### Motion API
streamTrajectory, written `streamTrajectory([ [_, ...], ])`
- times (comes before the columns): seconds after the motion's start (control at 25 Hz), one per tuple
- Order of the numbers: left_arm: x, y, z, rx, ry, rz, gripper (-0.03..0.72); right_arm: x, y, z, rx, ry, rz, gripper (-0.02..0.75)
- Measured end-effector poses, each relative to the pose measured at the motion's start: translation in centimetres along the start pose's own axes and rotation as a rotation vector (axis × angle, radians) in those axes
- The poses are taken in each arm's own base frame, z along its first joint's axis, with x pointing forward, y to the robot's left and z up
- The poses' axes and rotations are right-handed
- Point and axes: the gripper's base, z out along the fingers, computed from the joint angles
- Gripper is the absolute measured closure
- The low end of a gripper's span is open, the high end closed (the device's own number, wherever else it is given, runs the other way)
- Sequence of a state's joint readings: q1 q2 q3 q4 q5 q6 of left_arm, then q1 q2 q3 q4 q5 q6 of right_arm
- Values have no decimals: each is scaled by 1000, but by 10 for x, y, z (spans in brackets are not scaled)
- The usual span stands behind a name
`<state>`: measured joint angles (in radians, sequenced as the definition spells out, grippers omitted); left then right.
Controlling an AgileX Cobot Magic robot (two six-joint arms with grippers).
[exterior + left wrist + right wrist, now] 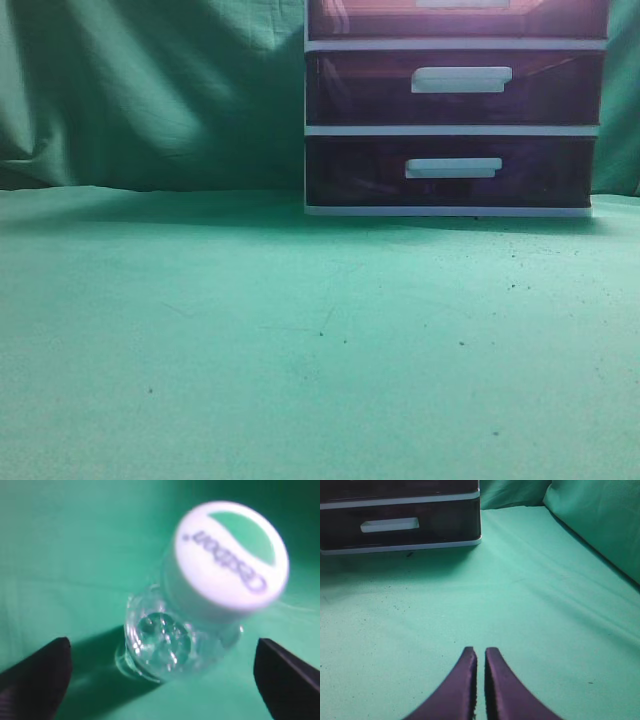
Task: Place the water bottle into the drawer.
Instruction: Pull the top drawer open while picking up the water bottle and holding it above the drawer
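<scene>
1. Left gripper (162,680) hangs spread wide over the upright water bottle (200,610); I've grasped nothing.
2. Right gripper (480,680) is pinched together, empty.
3. Drawer (455,18) at the worktop's far edge looks closed; everything remains.

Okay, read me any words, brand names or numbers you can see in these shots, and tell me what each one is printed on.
"cestbon": printed on the white cap of the bottle, in the left wrist view; it appears upside down and slightly blurred, so the spelling is my best reading.
Drawer unit: no text visible on its fronts or handles.
Green cloth: no text.
</scene>
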<state>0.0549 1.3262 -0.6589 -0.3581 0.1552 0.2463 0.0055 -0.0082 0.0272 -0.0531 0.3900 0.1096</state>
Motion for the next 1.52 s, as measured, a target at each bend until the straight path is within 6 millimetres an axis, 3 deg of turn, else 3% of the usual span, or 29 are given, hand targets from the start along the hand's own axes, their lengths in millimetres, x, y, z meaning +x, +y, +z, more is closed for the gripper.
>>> streamTrajectory([
  [0.4, -15, 2, 41, -20, 23, -7, 42, 0, 0, 0, 0, 0, 0, 690],
  [0.6, -16, 3, 45, -22, 16, -26, 306, 0, 0, 0, 0, 0, 0, 690],
  [0.68, -17, 3, 46, -23, 14, -33, 370, 0, 0, 0, 0, 0, 0, 690],
  [0.88, -17, 2, 44, -18, 18, -36, 367, 0, 0, 0, 0, 0, 0, 690],
  [1.04, -31, -5, 25, 32, 22, -79, 367, 0, 0, 0, 0, 0, 0, 690],
  [1.28, -77, -22, -31, 137, -79, -69, 367, 0, 0, 0, 0, 0, 0, 690],
  [1.52, -105, -65, -86, 287, -233, 44, 367, 0, 0, 0, 0, 0, 0, 690],
])
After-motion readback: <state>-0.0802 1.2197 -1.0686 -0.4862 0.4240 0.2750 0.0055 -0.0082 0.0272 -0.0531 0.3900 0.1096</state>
